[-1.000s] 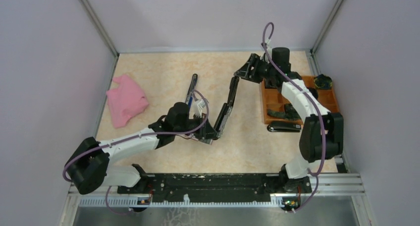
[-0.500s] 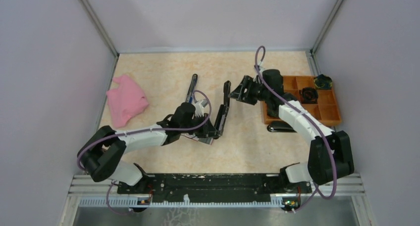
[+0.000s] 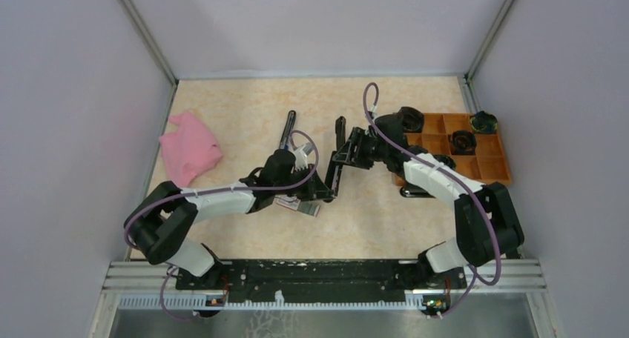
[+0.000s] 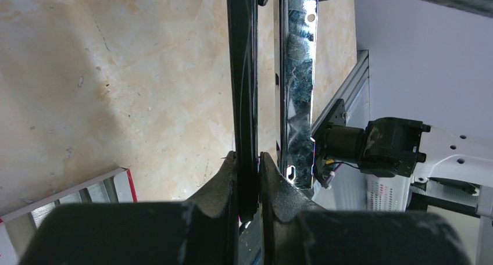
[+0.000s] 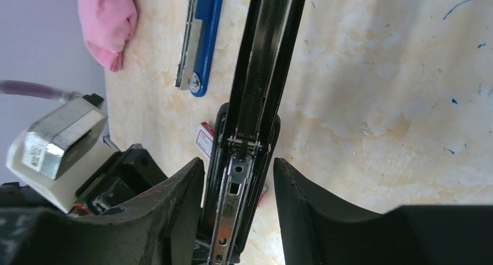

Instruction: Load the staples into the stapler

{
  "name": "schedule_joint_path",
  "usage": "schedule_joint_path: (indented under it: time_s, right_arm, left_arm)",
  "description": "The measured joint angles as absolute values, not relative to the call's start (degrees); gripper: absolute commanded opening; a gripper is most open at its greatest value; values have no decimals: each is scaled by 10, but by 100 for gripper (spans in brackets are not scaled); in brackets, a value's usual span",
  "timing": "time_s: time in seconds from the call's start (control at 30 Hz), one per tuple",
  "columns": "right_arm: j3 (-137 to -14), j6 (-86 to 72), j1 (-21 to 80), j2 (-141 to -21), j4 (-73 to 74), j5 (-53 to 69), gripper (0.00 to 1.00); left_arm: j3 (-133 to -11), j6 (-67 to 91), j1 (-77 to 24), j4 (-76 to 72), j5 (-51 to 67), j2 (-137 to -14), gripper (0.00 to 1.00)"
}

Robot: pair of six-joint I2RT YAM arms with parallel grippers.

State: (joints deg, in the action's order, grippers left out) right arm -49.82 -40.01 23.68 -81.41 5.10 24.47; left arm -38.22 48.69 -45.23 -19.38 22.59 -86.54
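From above, the left gripper point(image 3: 324, 190) is at mid-table, clamped on the near end of the opened black stapler point(image 3: 333, 176), and the right gripper point(image 3: 343, 154) is right over its far half. The staples point(image 3: 299, 205) lie flat on the table just beside the left gripper, on its near side. A blue stapler point(image 3: 287, 132), a pink cloth point(image 3: 189, 149) and an orange tray point(image 3: 486, 171) sit further out. On to the left wrist: the jaws of the left gripper point(image 4: 249, 160) are pinching the stapler's point(image 4: 241, 73) thin black arm, the chrome rail point(image 4: 296, 85) runs alongside it, and a corner of the staples point(image 4: 75, 200) shows at lower left. Right wrist now: the right gripper point(image 5: 238, 162) has its jaws spread, straddling the stapler point(image 5: 264, 61); whether they touch it, I can't tell. The staples point(image 5: 204, 141) peek out left of the stapler.
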Motion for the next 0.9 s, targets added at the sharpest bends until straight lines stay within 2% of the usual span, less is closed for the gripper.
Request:
schedule_joint_path:
  time_s: [0.27, 0.33, 0.4, 0.63, 0.73, 0.9]
  right_arm:
    - [-509, -401, 257, -850, 57, 218, 17]
    - [-520, -398, 262, -860, 63, 209, 7]
    - [-535, -392, 267, -870, 73, 197, 0]
    - [-589, -368, 284, -912, 101, 149, 0]
    - [-609, -357, 289, -938, 120, 121, 0]
    - [-657, -342, 300, -994, 144, 70, 0]
  left_arm:
    - [-388, 494, -452, -193, 225, -879, 0]
    - [-390, 493, -450, -186, 219, -880, 5]
    - [-398, 489, -449, -167, 208, -881, 15]
    - [-425, 454, -449, -110, 146, -867, 59]
    - [-428, 443, -449, -76, 107, -842, 69]
    - [-428, 438, -449, -11, 39, -797, 79]
